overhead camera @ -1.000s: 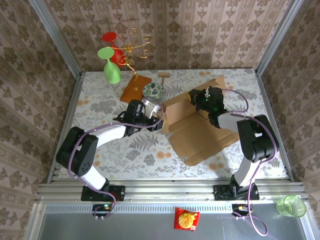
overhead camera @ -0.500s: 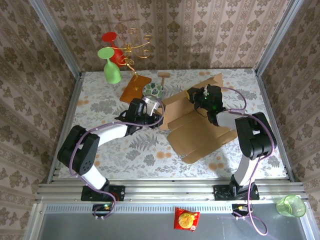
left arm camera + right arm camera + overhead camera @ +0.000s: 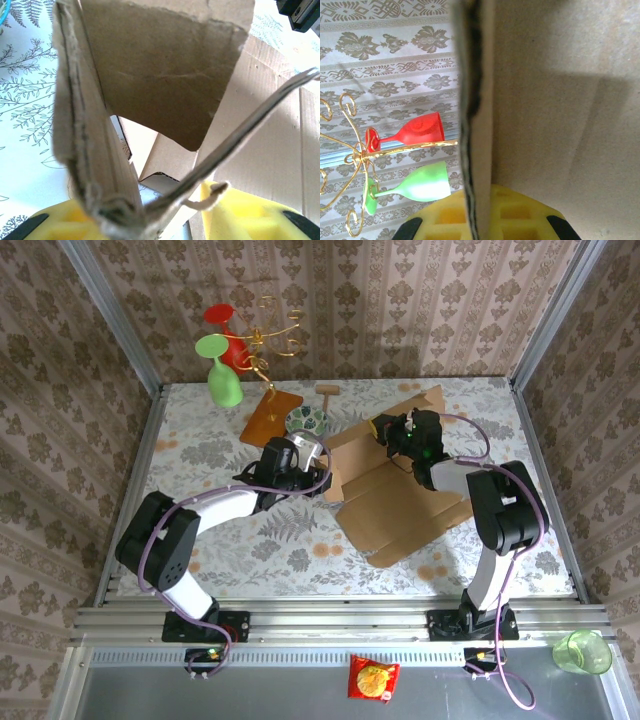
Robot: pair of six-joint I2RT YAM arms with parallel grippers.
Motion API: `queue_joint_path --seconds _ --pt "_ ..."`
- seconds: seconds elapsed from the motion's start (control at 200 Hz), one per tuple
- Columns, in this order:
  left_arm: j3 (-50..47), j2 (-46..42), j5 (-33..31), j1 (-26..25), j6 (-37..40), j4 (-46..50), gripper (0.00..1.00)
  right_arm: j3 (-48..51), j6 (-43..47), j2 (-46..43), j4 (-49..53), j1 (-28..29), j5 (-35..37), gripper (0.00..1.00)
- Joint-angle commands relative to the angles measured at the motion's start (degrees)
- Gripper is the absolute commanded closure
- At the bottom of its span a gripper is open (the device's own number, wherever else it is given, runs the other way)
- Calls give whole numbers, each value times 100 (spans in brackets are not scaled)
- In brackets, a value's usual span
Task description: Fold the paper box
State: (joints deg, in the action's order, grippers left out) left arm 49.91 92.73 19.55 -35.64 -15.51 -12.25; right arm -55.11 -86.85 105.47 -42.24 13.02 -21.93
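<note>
One cardboard box [image 3: 400, 502] sits centre-right on the table [image 3: 250, 540], flaps raised. Left gripper [image 3: 318, 480] is part open around its left flap; right gripper [image 3: 388, 432] pinches its upper flap. Upper left: two glasses, a red glass [image 3: 225, 325] and a green glass [image 3: 222, 378].

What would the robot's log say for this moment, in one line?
step: folding paper box | left end effector: part open around its left flaps | right end effector: shut on its far wall | box: not yet closed

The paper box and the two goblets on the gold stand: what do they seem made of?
The paper box seems corrugated cardboard, matte tan: its cut edge shows frayed layers. The red goblet and green goblet are probably plastic, smooth, evenly coloured, slightly shiny; glass cannot be excluded.
</note>
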Motion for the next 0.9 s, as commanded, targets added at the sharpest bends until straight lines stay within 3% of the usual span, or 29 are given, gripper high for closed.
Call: queue_joint_path --seconds 0.0,0.585,0.895 --pt "97 -194 4 -48 -132 -18 58 -176 -42 98 -159 34 -92 100" --pt "285 -75 -270 -253 -589 13 57 -177 -224 182 -501 42 18 100" --pt "422 105 -1197 -301 -594 251 57 -183 -477 369 -1282 145 97 100"
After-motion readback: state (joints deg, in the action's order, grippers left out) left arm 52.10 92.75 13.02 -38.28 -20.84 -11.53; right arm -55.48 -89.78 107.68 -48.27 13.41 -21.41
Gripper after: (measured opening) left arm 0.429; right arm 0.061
